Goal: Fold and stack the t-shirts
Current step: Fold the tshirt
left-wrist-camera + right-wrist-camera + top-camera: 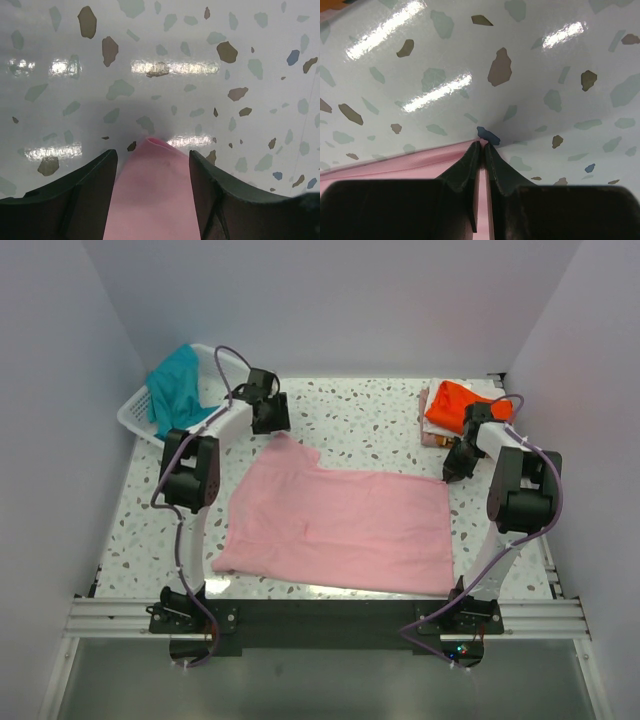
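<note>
Looking down from above, I see the pink shirt (340, 525) spread flat in the middle of the speckled table (370, 420), with both arms reaching along its side edges. At the far left, a white basket (135, 412) holds the teal shirt (175, 385), part of it draped over the rim. At the far right, the orange shirt (452, 402) sits crumpled on a pale folded cloth (428, 425), close behind the right gripper (482, 147). The pink shirt's long axis runs left to right, and a tip of cloth juts out at its far left corner. The left gripper (152, 160) stands spread, one finger on each side of that tip. The right gripper is pressed together, pinching the shirt's far right corner.
</note>
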`<state>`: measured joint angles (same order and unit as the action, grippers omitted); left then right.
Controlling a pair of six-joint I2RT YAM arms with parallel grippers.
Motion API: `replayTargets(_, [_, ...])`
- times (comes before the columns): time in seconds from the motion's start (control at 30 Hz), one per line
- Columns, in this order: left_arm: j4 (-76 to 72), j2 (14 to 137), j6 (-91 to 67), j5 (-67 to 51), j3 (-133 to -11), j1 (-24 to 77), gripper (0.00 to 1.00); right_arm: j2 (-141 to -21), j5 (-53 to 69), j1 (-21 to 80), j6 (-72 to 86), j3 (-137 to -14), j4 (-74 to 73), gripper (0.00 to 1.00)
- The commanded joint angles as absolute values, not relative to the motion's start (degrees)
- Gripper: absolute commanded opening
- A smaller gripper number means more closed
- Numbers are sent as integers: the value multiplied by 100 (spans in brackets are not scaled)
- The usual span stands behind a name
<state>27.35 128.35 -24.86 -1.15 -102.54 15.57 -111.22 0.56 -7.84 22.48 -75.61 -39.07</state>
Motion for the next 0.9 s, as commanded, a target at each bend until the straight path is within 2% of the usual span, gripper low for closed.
replayTargets(0.0, [2558,13008,-2479,-97,-10459,1521,63,-11074,-62,-800,2206,-7409,-3841,10])
replayTargets(0.63, [2487,13201,-2365,-18,-10556,1599,44,-11083,-9,-791,2224,-7348,-3832,9])
replayTargets(0.7, [2487,13192,-2364,122,-10512,1608,40,-11101,-9,-791,2215,-7339,-3832,8])
replayTargets(0.87, [2505,13210,-2408,79,-10468,1608,20,-11101,-17,-800,2206,-7330,-3832,7])
